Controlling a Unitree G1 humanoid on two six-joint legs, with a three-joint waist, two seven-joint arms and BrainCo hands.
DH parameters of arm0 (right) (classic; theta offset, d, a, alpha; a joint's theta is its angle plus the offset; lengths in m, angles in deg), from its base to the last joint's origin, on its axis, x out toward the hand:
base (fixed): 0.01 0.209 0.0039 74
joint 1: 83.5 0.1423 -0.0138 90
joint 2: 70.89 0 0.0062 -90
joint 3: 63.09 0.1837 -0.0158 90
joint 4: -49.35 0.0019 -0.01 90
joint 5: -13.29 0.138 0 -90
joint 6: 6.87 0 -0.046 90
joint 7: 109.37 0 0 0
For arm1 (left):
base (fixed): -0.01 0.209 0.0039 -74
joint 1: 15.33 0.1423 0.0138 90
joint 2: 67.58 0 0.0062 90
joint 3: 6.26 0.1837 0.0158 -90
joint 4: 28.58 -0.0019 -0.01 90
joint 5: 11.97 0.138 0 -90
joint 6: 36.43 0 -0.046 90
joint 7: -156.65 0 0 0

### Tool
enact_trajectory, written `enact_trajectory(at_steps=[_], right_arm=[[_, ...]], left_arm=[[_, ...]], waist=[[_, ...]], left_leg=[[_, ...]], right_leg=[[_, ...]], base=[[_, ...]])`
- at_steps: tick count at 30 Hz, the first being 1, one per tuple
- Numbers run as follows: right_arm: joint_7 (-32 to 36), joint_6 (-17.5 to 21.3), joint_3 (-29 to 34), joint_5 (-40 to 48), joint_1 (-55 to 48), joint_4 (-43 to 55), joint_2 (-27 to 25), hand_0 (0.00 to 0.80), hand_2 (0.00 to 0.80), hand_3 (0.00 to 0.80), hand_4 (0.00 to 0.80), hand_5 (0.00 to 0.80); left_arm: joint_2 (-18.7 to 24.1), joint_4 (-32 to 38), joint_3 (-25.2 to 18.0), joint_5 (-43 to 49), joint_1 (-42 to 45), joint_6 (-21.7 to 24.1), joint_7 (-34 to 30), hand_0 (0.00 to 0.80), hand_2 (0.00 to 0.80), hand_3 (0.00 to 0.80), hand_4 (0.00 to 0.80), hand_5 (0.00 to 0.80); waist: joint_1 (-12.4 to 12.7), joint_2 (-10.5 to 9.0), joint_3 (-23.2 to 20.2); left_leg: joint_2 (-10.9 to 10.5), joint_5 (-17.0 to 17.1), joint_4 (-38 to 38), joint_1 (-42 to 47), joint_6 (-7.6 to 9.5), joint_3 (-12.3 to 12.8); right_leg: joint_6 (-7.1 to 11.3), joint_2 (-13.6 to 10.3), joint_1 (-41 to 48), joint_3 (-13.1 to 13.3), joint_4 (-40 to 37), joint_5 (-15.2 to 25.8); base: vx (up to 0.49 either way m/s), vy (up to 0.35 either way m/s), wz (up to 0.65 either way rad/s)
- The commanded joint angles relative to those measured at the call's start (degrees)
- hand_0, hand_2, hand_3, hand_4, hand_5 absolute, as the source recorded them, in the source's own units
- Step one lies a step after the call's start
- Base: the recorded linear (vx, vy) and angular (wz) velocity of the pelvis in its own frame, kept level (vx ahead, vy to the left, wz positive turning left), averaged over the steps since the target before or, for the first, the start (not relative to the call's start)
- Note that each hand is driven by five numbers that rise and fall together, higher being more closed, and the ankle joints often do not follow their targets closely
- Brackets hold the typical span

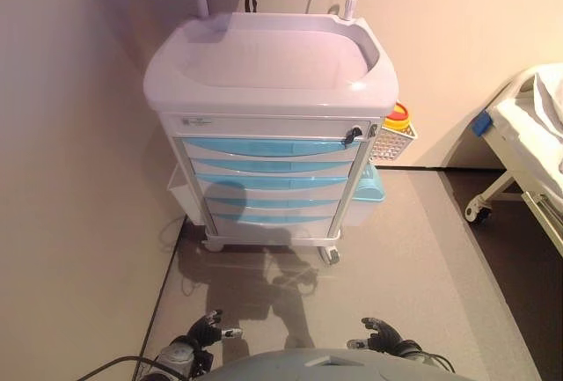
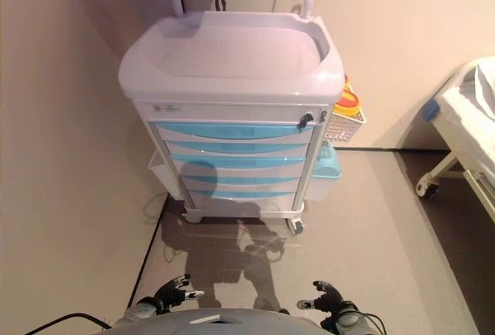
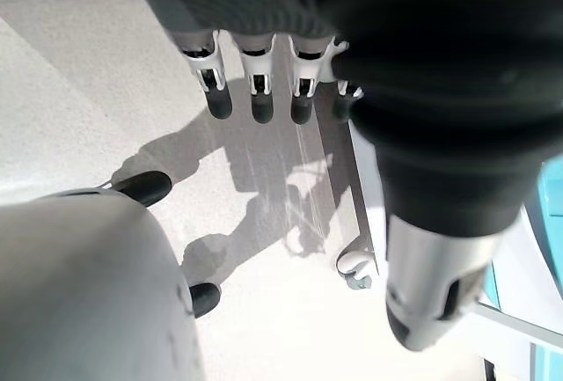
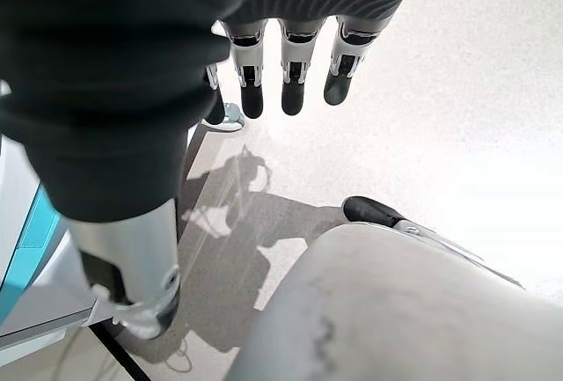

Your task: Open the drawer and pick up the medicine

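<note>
A white medical cart (image 1: 268, 64) stands ahead against the wall. Its front holds several light blue drawers, all shut; the top drawer (image 1: 268, 148) has a keyed lock (image 1: 354, 134) above its right end. No medicine shows in any view. My left hand (image 1: 206, 332) hangs low at the bottom left, far short of the cart, its fingers (image 3: 255, 91) relaxed and empty. My right hand (image 1: 383, 338) hangs low at the bottom right, its fingers (image 4: 295, 77) relaxed and empty too.
A white wire basket (image 1: 392, 140) with a yellow and red container hangs on the cart's right side. A blue bin (image 1: 370, 184) sits below it. A bed frame on castors (image 1: 519, 148) stands at the right. A wall (image 1: 70, 179) runs along the left.
</note>
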Motion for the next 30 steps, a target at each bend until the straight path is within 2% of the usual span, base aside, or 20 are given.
enact_trajectory(at_steps=[1,6,12,15,18,23,26,27,30], right_arm=[[0.3,0.9,-0.7,-0.5,2.6,-2.1,0.6,0.0,0.0,0.0,0.0,0.0],[0.6,1.3,-0.6,-0.7,2.2,-1.9,0.0,0.0,0.0,0.0,0.0,0.0],[0.6,1.0,-0.3,0.3,2.1,-0.8,-0.9,0.0,0.0,0.0,0.0,0.0],[0.6,0.6,-0.3,0.6,2.3,0.2,-1.4,0.0,0.0,0.0,0.0,0.0],[0.1,0.8,-0.8,2.1,3.9,1.3,-1.8,0.0,0.0,0.0,0.0,0.0],[-0.5,1.4,-1.5,5.6,7.3,3.3,-2.4,0.0,0.0,0.0,0.0,0.0],[-0.8,1.6,-1.7,6.0,7.9,3.6,-2.4,0.0,0.0,0.0,0.0,0.0],[-1.0,1.9,-2.1,6.7,8.5,3.9,-2.6,0.0,0.0,0.0,0.0,0.0],[-0.9,2.4,-2.7,7.4,8.6,4.6,-3.0,0.0,0.0,0.0,0.0,0.0]], left_arm=[[-2.3,-4.0,-3.4,-2.0,-2.9,0.8,1.0,0.0,0.0,0.0,0.0,0.0],[-1.6,-3.8,-5.1,-5.7,-2.7,1.9,1.1,0.0,0.0,0.0,0.0,0.0],[-1.3,-2.7,-8.1,-14.5,-3.3,3.8,-0.4,0.0,0.0,0.0,0.0,0.0],[-1.5,-1.1,-9.2,-21.0,-4.9,5.8,-3.4,0.0,0.0,0.0,0.0,0.0],[-1.3,2.1,-9.7,-27.2,-8.3,7.3,-5.5,0.0,0.0,0.0,0.0,0.0],[-0.8,8.9,-9.7,-35.8,-15.6,10.7,-7.6,0.0,0.0,0.0,0.0,0.0],[-0.7,11.0,-9.3,-38.0,-17.4,11.8,-8.0,0.0,0.0,0.0,0.0,0.0],[-0.6,14.1,-8.7,-42.0,-20.1,12.9,-9.0,0.0,0.0,0.0,0.0,0.0],[0.9,18.2,-7.9,-47.9,-24.5,14.1,-11.8,0.0,0.0,0.0,0.0,0.0]], waist=[[-0.8,0.42,2.7],[-0.9,0.46,3.7],[-1.0,0.51,5.4],[-1.4,0.39,7.0],[-2.0,0.02,10.5],[-3.2,-1.53,17.1],[-3.6,-2.15,18.3],[-4.5,-2.95,20.1],[-5.5,-4.41,21.9]], left_leg=[[-3.8,-5.8,0.4,-1.7,2.43,-3.9],[-3.9,-5.7,0.4,-2.1,2.73,-3.7],[-4.2,-5.5,0.4,-2.8,3.33,-3.6],[-4.3,-5.8,1.6,-4.0,3.89,-2.8],[-4.1,-6.5,4.7,-7.0,4.52,-1.5],[-3.3,-7.3,11.0,-14.4,5.29,1.2],[-2.9,-7.8,13.2,-17.0,5.49,2.1],[-2.5,-8.7,16.0,-19.6,5.8,3.1],[-2.0,-9.9,19.1,-23.0,6.07,4.1]], right_leg=[[3.28,-0.1,0.8,-4.7,1.9,-2.9],[3.27,-0.4,0.0,-4.5,2.6,-3.0],[3.32,-0.9,-1.8,-3.7,4.1,-3.1],[3.39,-1.4,-4.1,-2.9,6.3,-3.2],[3.53,-2.0,-8.3,-1.7,10.2,-3.3],[4.18,-1.9,-15.1,1.5,14.6,-2.5],[4.32,-1.9,-17.4,2.5,15.7,-2.0],[4.46,-1.9,-19.6,3.3,16.7,-1.6],[4.65,-1.6,-22.4,4.5,17.2,-0.8]], base=[[0.045,0.013,0.0],[0.039,0.027,0.0],[0.024,0.047,0.0],[-0.025,0.06,-0.03],[-0.144,0.05,-0.21],[-0.195,0.018,-0.57],[-0.133,0.008,-0.33],[-0.149,0.01,-0.23],[-0.128,-0.022,-0.31]])
